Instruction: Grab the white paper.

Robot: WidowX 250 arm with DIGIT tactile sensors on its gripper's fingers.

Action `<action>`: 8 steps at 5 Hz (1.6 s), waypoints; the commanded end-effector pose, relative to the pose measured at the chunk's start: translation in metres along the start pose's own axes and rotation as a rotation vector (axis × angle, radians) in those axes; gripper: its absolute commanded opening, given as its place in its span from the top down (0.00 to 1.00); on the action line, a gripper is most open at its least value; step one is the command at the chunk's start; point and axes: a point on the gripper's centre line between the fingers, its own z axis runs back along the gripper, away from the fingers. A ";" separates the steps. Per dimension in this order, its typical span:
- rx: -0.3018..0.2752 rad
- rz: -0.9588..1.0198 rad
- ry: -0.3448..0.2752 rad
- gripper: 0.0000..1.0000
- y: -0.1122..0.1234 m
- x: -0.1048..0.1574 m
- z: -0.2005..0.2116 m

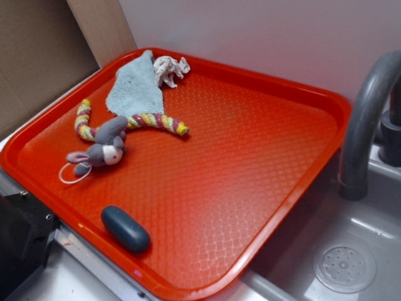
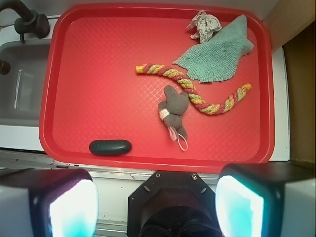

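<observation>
- Red and ribbed, the tray (image 2: 98, 64) lies beside a sink (image 1: 351, 251), with a pale wall behind it.
- Nearest in the wrist view, the gripper (image 2: 157, 207) stands wide apart and holds nothing, well short of the tray.
- At the near rim lies a dark oval object (image 2: 110, 146); a low approach could knock it.
- Further in lie the plush mouse (image 2: 174, 109) and the striped rope (image 2: 197, 91), both on the direct way.
- At the far corner, the white paper (image 2: 203, 24) touches the edge of the blue cloth (image 2: 217, 59) and sits close to the tray rim.
- I judge the main risk is that a finger catches the cloth together with the paper, or strikes the rim.
</observation>
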 end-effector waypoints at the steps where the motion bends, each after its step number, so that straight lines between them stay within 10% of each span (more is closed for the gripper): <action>1: 0.000 0.000 0.000 0.00 0.000 0.000 0.000; 4: -0.077 -0.001 -0.269 0.00 0.025 0.076 -0.069; 8: 0.009 0.043 -0.337 0.00 0.090 0.179 -0.165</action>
